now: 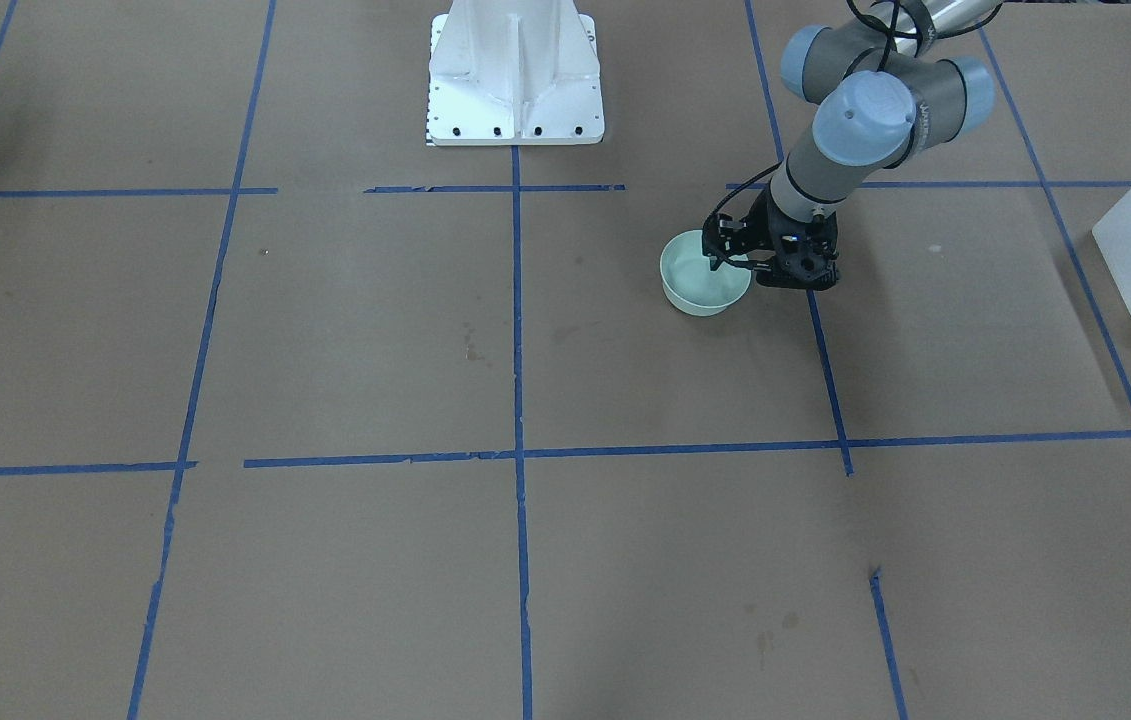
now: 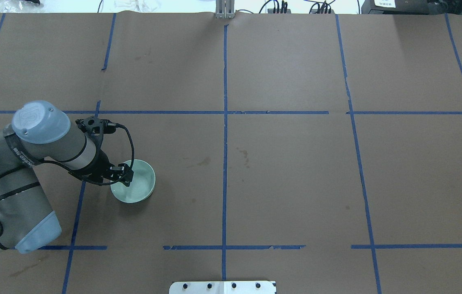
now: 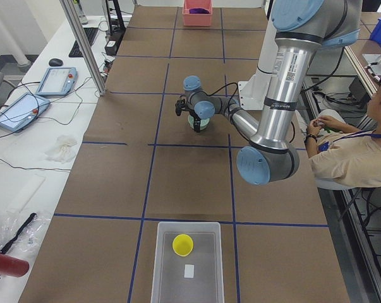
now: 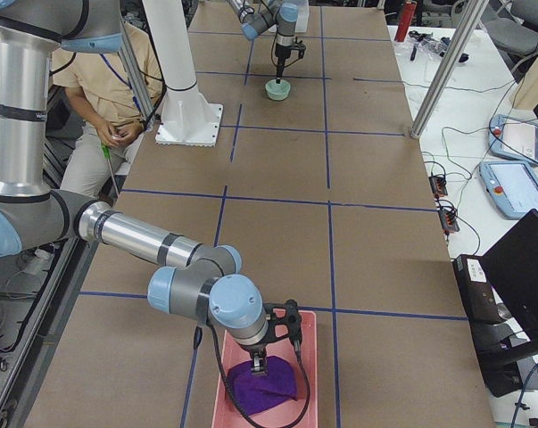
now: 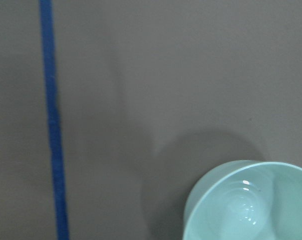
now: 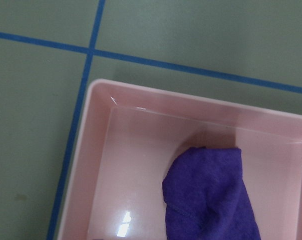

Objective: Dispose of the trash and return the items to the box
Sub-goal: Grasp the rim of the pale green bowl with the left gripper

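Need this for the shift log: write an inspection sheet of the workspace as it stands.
Surface: brown paper table with blue tape grid, faint stains.
Job's things: yellow cup in the white bin; green bowl on the table.
Clutter: purple cloth in a pink tray.
Grippers: left gripper at the bowl's rim; right gripper above the cloth; jaw state unclear for both.
Cables: black cable looped at the left wrist.
Surroundings: seated operator, teach pendants on side bench.

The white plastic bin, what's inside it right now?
The bin holds a yellow cup, mouth up, and a small white piece flat on its floor. Its near end runs off the picture, so that part is unseen.
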Motion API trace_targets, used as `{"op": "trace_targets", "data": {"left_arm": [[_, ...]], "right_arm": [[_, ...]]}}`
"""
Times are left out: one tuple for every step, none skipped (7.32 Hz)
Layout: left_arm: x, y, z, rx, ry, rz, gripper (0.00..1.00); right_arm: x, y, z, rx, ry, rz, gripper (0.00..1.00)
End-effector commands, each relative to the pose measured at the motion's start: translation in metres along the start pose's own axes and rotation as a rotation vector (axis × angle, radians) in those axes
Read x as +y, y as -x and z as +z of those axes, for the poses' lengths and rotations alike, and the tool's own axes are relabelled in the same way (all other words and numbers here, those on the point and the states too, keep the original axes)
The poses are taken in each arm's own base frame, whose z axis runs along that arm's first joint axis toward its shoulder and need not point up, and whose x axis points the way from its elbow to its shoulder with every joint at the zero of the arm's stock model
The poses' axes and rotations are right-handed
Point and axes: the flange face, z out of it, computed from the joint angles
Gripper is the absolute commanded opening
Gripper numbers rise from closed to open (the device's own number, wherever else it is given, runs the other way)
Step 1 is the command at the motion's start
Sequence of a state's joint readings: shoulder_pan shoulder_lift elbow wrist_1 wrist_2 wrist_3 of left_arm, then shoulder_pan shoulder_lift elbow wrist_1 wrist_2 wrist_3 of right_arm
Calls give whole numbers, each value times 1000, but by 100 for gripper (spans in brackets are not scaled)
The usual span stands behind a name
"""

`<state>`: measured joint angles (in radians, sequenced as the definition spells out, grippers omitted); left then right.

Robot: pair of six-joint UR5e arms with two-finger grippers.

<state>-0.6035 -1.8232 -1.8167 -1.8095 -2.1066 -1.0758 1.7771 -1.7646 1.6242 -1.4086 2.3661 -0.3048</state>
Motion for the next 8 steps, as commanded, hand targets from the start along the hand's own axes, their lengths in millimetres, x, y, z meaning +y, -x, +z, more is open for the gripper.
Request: {"op": "trace_targets", "data": {"left_arm": [[3, -3, 6, -11, -8, 6, 6], [3, -3, 4, -8, -12, 8, 0], [4, 0, 3, -10, -12, 5, 0], [4, 1, 1, -9, -15, 10, 0], [3, -4, -23, 18, -44, 20, 0], [-8, 11, -56, 32, -100, 44, 0], [-35, 69, -109, 2, -196, 129, 0], [-53, 134, -151, -60, -267, 205, 0]], "right_arm": [[-41, 72, -7, -38, -11, 10, 100], [-50, 95, -9, -44, -12, 6, 100], [-61, 127, -8, -60, -2, 32, 100], [-65, 142, -7, -66, 2, 16, 100], [-68, 151, -6, -69, 6, -2, 100], [-72, 170, -1, -79, 19, -7, 100], [-74, 183, 5, -85, 35, 4, 100], [-74, 187, 8, -88, 42, -3, 100]]}}
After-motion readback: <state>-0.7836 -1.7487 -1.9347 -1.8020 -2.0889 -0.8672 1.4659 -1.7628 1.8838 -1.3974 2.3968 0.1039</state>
